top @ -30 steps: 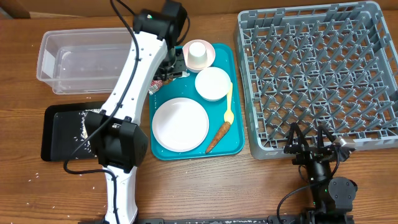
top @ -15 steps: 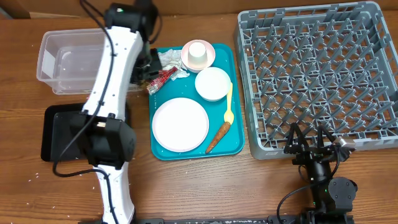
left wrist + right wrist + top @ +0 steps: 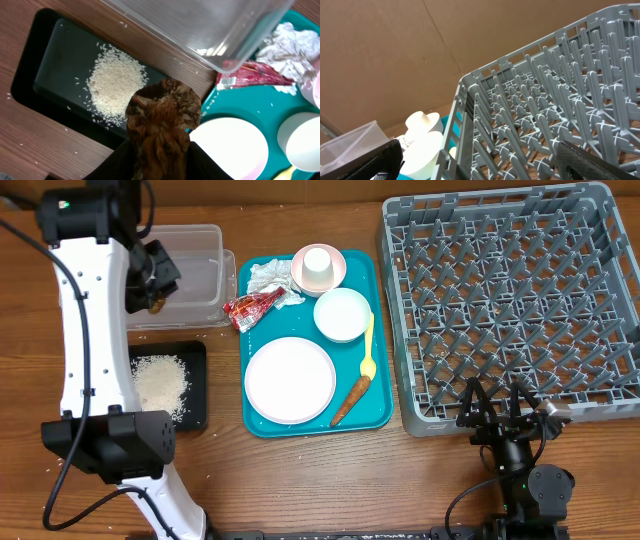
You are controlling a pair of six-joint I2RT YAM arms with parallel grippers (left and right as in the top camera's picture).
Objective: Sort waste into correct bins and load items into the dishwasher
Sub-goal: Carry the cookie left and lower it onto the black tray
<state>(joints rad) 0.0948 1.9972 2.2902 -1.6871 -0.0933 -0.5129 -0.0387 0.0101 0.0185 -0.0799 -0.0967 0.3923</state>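
**A:** While the left gripper (image 3: 152,280) hangs over the clear tub (image 3: 200,250) in the overhead view, the tally is thin: the rice (image 3: 160,383) lies in the black tray (image 3: 195,355), and that's about all that looks sorted.

**B:** And the dish rack (image 3: 510,300)?

**A:** Bare! The plate (image 3: 290,380), bowl (image 3: 342,315), cup (image 3: 318,268) on the pink dish (image 3: 338,272) and yellow spoon (image 3: 368,345) all wait on the teal tray (image 3: 385,415). So do the carrot (image 3: 350,400), napkin (image 3: 268,277) and red wrapper (image 3: 252,305).

**B:** Over to the left wrist.

**A:** That claw is pinching the brown food lump (image 3: 162,120), up in the air with the black tray and the tub's corner below it. It's not released yet.

**B:** And the right wrist?

**A:** The right gripper (image 3: 480,150) is spread wide and holds nothing, parked at the rack's near edge. I'd say most of the job lies ahead.
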